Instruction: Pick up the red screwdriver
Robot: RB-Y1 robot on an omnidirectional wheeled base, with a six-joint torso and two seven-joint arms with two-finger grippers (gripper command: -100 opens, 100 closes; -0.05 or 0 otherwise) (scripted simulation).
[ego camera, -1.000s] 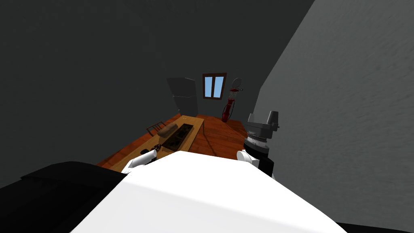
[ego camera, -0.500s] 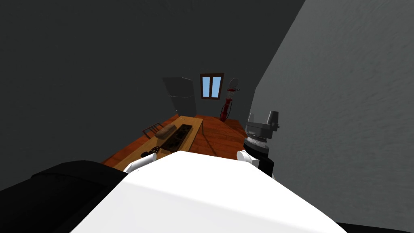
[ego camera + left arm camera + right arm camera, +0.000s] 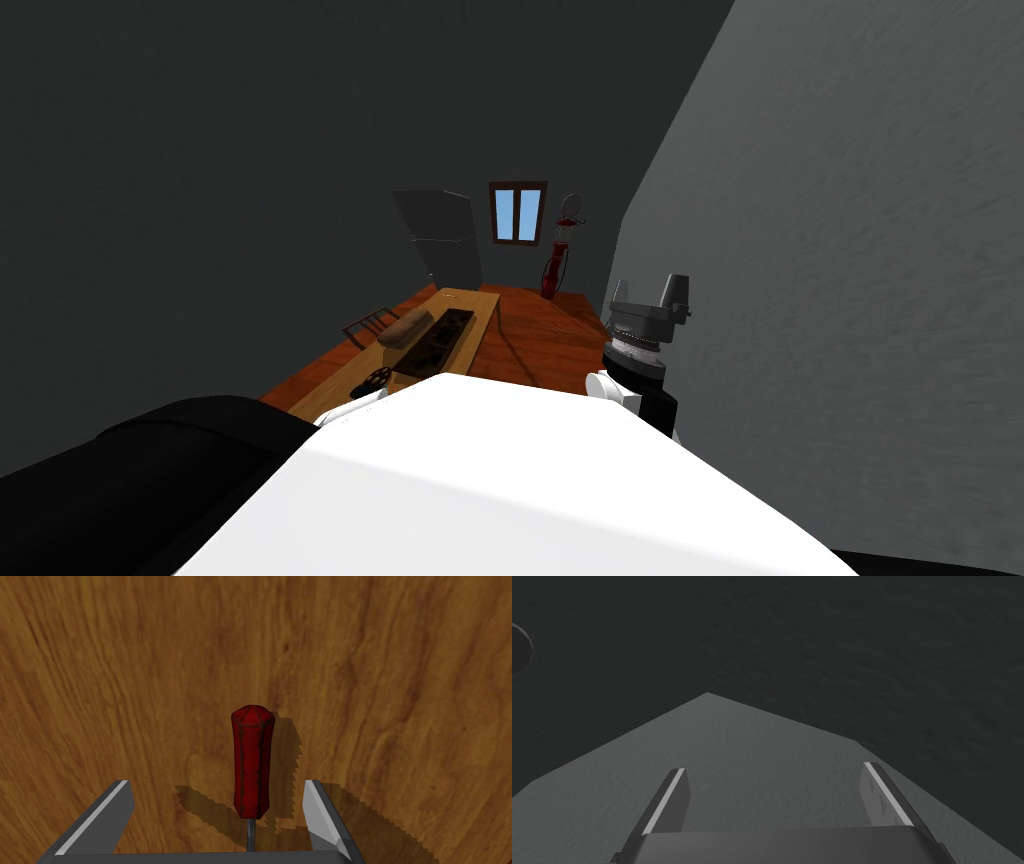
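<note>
The red screwdriver (image 3: 252, 763) lies on a brown wooden tabletop (image 3: 125, 676), its dark red handle pointing away from my hand and its thin metal shaft running back toward the gripper's body. My left gripper (image 3: 217, 790) is open, one finger on each side of the handle's near end, with gaps on both sides. In the head view the left forearm (image 3: 350, 410) shows just over the table's near end. My right gripper (image 3: 648, 292) is raised at the right beside the grey wall, and it stands open (image 3: 774, 768) with nothing between its fingers.
On the long wooden table (image 3: 478, 300) lie a dark tray (image 3: 435, 340), a brown bundle (image 3: 405, 327) and a small dark round thing (image 3: 377, 377). A chair (image 3: 368, 324) stands at its left. A grey cabinet (image 3: 440, 240) and a red pump (image 3: 555, 268) stand at the far wall.
The head view has shifted a little, so the room slid left. My left forearm has sunk lower behind my chest. The right arm has not moved.
</note>
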